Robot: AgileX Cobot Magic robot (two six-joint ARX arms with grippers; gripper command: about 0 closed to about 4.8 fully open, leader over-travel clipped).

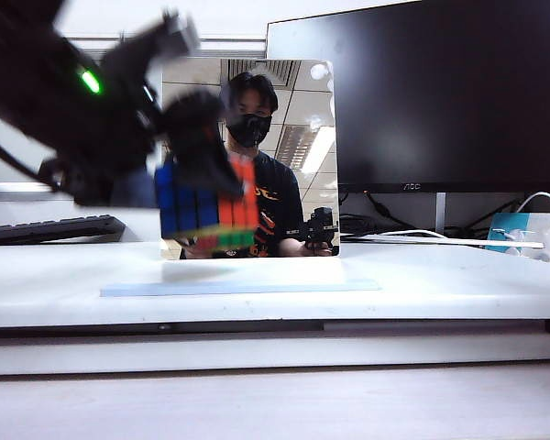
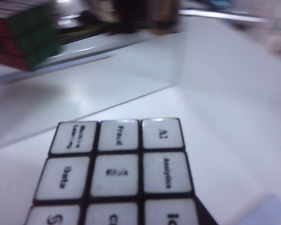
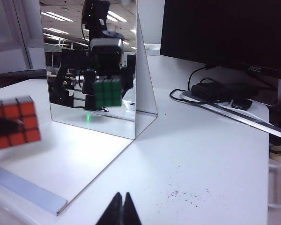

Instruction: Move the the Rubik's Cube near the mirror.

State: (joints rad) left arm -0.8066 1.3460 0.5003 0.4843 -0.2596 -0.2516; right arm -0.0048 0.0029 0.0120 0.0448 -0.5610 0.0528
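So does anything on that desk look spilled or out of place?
Dark specks are scattered on the white table beside the mirror, like spilled crumbs or grit. Nothing else stands out.

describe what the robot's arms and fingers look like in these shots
The left arm is black and bulky, blurred in the exterior view, with a lit green indicator light on its body and a pale grey part near its upper end. Of the right gripper, the right wrist view shows only two dark, pointed fingers, tapering to tips that meet. No markings are legible.
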